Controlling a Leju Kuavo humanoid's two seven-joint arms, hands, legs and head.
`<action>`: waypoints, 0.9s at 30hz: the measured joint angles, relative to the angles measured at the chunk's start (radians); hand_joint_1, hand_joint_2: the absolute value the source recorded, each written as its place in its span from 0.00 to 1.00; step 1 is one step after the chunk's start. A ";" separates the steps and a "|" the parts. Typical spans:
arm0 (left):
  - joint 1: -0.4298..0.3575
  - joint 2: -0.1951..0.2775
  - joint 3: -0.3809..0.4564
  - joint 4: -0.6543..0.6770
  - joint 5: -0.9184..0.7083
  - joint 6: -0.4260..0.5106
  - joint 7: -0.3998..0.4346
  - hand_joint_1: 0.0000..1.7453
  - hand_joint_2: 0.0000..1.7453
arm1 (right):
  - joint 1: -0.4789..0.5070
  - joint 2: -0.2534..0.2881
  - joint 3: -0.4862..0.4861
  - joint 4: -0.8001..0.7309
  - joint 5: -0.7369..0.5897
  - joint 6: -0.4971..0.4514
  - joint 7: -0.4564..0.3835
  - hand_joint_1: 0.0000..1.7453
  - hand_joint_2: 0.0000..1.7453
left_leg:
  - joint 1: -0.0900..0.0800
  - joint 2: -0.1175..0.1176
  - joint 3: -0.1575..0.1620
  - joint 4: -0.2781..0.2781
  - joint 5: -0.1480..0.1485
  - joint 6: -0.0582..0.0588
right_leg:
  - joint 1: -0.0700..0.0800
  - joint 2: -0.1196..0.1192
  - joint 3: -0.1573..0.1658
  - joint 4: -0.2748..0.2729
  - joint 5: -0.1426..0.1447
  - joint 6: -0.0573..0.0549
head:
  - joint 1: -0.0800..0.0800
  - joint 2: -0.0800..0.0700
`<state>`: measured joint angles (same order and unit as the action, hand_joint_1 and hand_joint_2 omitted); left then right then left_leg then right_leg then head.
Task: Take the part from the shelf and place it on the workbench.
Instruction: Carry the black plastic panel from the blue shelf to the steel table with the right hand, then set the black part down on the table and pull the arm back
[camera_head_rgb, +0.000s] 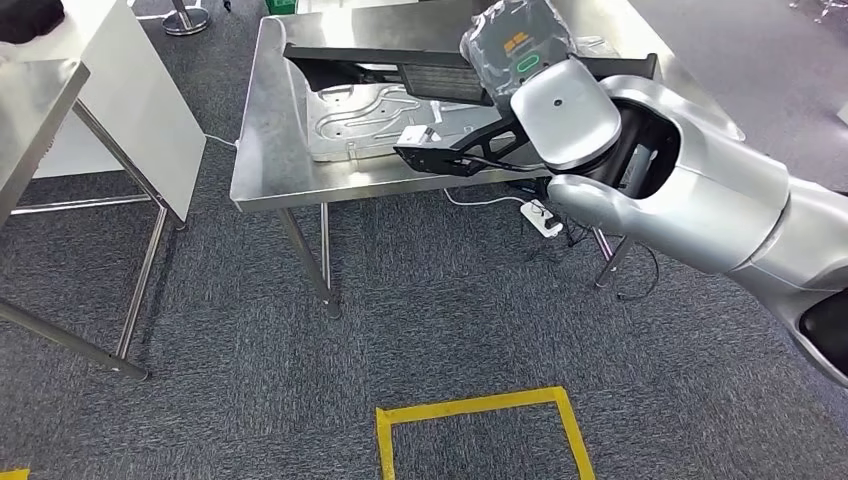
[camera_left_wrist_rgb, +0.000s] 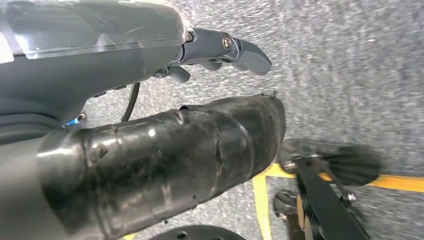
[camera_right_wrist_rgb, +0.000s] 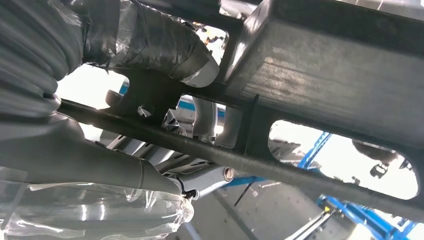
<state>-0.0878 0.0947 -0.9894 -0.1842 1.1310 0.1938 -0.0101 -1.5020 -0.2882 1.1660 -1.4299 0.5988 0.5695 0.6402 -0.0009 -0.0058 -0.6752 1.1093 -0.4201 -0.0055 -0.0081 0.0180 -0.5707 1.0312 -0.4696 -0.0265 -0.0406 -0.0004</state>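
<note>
Above the workbench (camera_head_rgb: 270, 150), right hand (camera_right_wrist_rgb: 165, 55) gripping black part (camera_head_rgb: 440, 150) (left hand (camera_left_wrist_rgb: 220, 50) empty, fingers apart)

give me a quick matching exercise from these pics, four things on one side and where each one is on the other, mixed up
Things:
1. black part
2. embossed metal sheet
3. white power strip
4. yellow tape outline

Places:
A. on the carpet under the workbench's right end
B. held in the right hand, over the workbench's front edge
C. marked on the carpet in front of the workbench
D. lying flat on the workbench

Pairs: 1-B, 2-D, 3-A, 4-C
</note>
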 joint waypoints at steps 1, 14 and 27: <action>0.000 0.001 0.000 0.000 0.000 0.000 0.001 0.00 0.00 | -0.001 -0.001 0.000 -0.002 0.000 -0.001 0.000 1.00 1.00 | -0.003 0.000 0.021 -0.051 0.022 0.006 | 0.000 0.001 0.006 -0.002 -0.005 0.003 | 0.000 0.000; -0.002 0.007 -0.002 0.000 0.001 0.003 0.000 0.00 0.00 | 0.007 -0.025 -0.002 -0.013 -0.011 -0.005 0.000 1.00 1.00 | 0.001 0.001 0.135 -0.112 -0.060 0.038 | -0.012 -0.011 -0.155 0.169 0.025 0.041 | 0.010 0.000; -0.004 0.008 -0.007 0.000 -0.002 0.005 0.006 0.00 0.00 | 0.022 -0.050 -0.003 -0.031 -0.029 -0.006 0.002 1.00 1.00 | 0.002 0.001 -0.061 0.205 -0.154 -0.007 | -0.006 0.001 -0.063 0.035 0.016 -0.001 | -0.001 0.000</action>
<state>-0.0918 0.1027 -0.9966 -0.1843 1.1292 0.1990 -0.0037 -1.4799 -0.3384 1.1632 -1.4608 0.5695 0.5634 0.6426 0.0014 -0.0045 -0.7362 1.3146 -0.5744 -0.0126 -0.0145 0.0191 -0.6336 1.0666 -0.4535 -0.0272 -0.0414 -0.0004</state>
